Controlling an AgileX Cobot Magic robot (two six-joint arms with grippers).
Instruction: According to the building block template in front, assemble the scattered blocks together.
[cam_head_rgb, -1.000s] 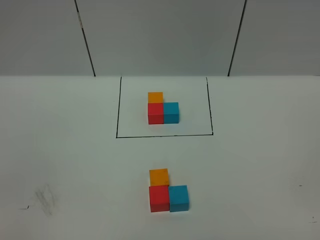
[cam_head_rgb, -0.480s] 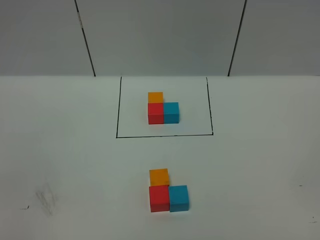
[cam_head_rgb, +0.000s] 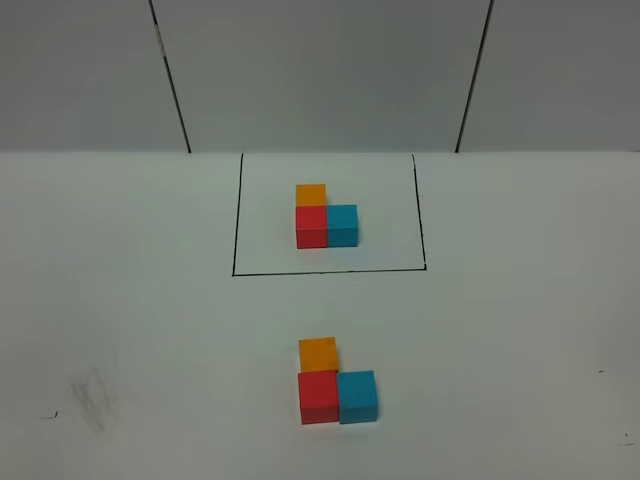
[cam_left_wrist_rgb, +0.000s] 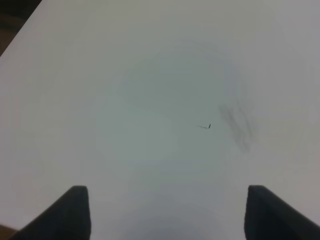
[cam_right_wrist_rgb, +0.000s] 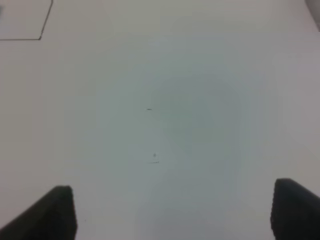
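In the upper middle of the exterior high frame, you had the building block template (cam_head_rgb: 326, 221) sitting inside a thin black rectangular outline (cam_head_rgb: 236, 235) drawn on the white table (cam_head_rgb: 520, 320). Within that outline the template's orange cube lay behind its red cube, touching it, and its blue cube touched the red one's right side, making an L. The cluster sat roughly at the centre of the frame, apart from every line.

In the lower middle of that view, below the outline and clear of it, you had the scattered blocks gathered into the same L. The orange cube (cam_head_rgb: 318, 353) sat above the red cube (cam_head_rgb: 318, 397) in the picture, and the blue cube (cam_head_rgb: 357, 396) pressed against the red one's right side. All three rested flat on the table.

Neither arm showed in the exterior high view. In the left wrist picture, your left gripper (cam_left_wrist_rgb: 167, 212) had its two dark fingertips (cam_left_wrist_rgb: 75, 212) spread wide at the bottom corners, with only bare table and a grey smudge (cam_left_wrist_rgb: 237, 125) between and beyond them; it held and touched nothing. In the right wrist picture, your right gripper (cam_right_wrist_rgb: 172, 212) likewise stood wide, its fingertips (cam_right_wrist_rgb: 57, 212) far apart over bare table, gripping nothing, with a corner of the black outline in the upper left.
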